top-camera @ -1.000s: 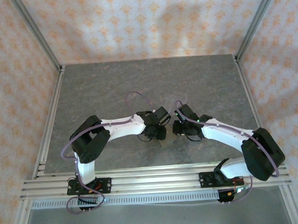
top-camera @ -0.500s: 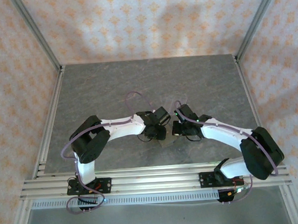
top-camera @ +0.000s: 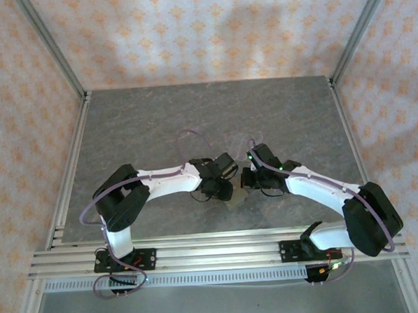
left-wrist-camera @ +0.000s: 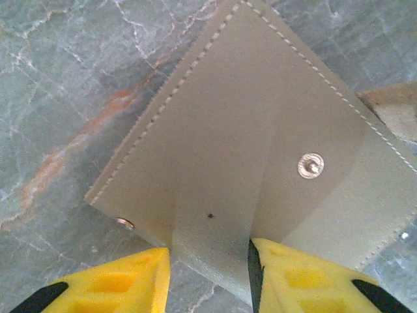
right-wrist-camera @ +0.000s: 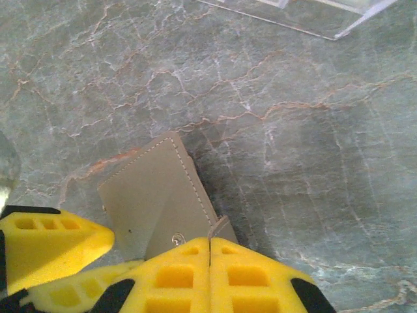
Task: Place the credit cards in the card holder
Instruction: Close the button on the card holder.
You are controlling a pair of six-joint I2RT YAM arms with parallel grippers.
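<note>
**Left hand grips the opened card holder; right hand clenched beside it**

The left hand [left-wrist-camera: 210,280] is clamped on a raised fold of the card holder [left-wrist-camera: 247,130]. In its wrist view the two yellow fingers [left-wrist-camera: 124,287] stand apart, with a ridge of grey-tan material pinched upright between them. From that fold the holder spreads open and flat on the bench [left-wrist-camera: 58,78], inner face up, one corner pointing away from the hand. Pale stitching [left-wrist-camera: 176,91] runs along its edges. A round metal snap stud [left-wrist-camera: 311,165] sits to the right of the fold, and a smaller snap part [left-wrist-camera: 125,223] lies at the near left corner. Any stamp on the stud is too small to read.

The right hand [right-wrist-camera: 209,261] is clenched, its yellow pads pressed together along a thin seam. A small tan corner of the holder's flap rises right at its fingertips; whether it is nipped between them I cannot tell. In that wrist view the holder lies just ahead and to the left of the tips, with the left hand's fingers on it at the lower left. Well beyond, at the top edge, the corner of a clear plastic rack [right-wrist-camera: 306,13] rests on the bench.

From above, the two hands meet almost tip to tip over the grey marbled bench. They are nearer its front edge than its back, and the holder lies between and just in front of them.
</note>
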